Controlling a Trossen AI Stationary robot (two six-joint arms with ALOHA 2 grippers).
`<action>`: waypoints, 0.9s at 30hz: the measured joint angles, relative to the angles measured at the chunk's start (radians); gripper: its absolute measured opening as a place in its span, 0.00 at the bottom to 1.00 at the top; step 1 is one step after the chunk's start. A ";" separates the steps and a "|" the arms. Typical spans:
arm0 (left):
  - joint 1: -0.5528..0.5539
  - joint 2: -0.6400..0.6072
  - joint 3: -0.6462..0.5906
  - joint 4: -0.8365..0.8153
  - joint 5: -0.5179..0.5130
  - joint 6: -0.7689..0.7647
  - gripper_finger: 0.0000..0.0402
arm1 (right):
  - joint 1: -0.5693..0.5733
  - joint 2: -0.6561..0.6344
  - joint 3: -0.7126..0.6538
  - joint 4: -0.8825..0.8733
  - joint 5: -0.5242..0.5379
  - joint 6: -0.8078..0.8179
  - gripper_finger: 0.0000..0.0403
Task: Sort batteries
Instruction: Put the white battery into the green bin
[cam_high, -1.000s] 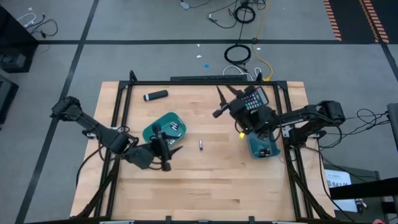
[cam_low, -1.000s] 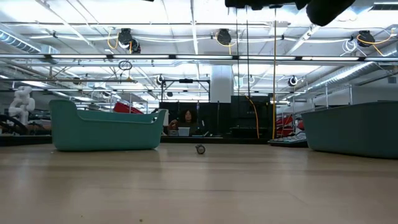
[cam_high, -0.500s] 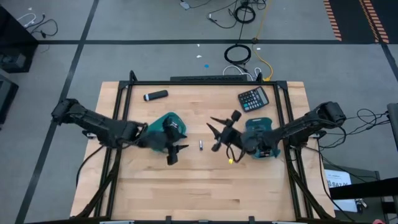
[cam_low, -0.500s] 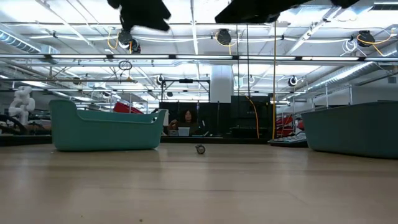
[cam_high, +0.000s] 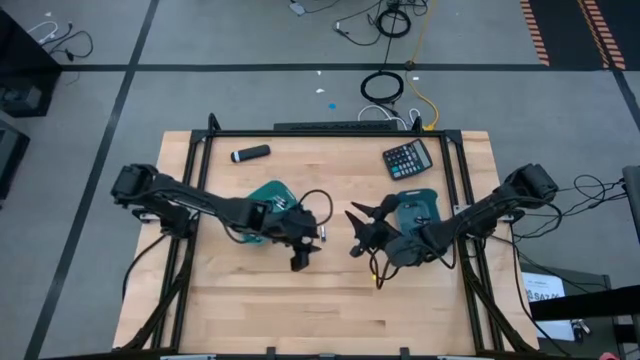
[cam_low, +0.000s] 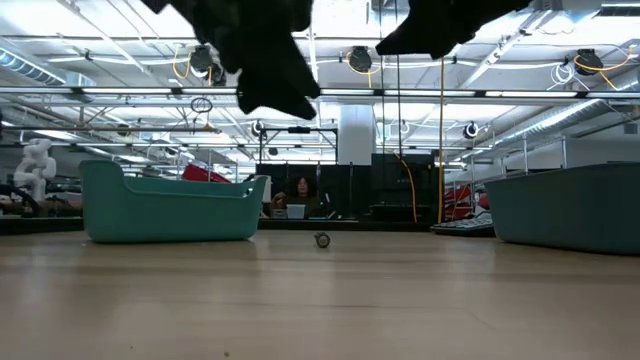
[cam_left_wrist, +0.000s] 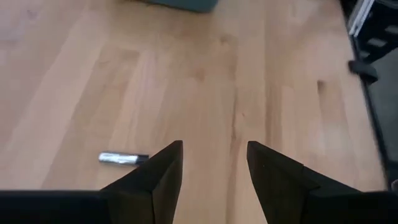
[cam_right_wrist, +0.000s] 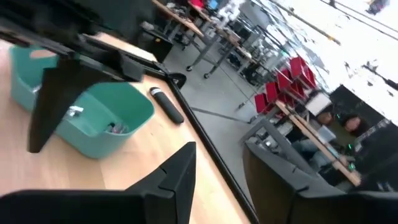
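Batteries (cam_right_wrist: 93, 121) inside teal bin (cam_right_wrist: 127, 109)

You have a table (cam_high: 330, 300) of pale wood, planks laid side by side, smooth with a soft satin sheen. Its rim is dark matt metal framing. The one loose battery (cam_left_wrist: 123, 158) has a shiny silvery metal skin and a dull dark end. Both tubs, the left tub (cam_low: 165, 210) and the right tub (cam_high: 420, 205), look like smooth teal plastic, slightly glossy. The marker (cam_high: 250, 153) and the calculator (cam_high: 407, 158) are black plastic, mostly matt.
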 joint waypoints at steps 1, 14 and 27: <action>0.003 0.015 0.015 0.001 0.010 -0.013 0.47 | 0.002 -0.003 0.000 0.001 -0.014 -0.024 0.31; 0.018 0.188 0.101 -0.013 -0.062 -0.462 0.47 | 0.125 -0.007 -0.129 -0.010 0.338 0.187 0.31; 0.033 0.198 0.102 -0.108 -0.111 -0.881 0.47 | 0.224 -0.007 -0.129 -0.061 0.249 0.195 0.31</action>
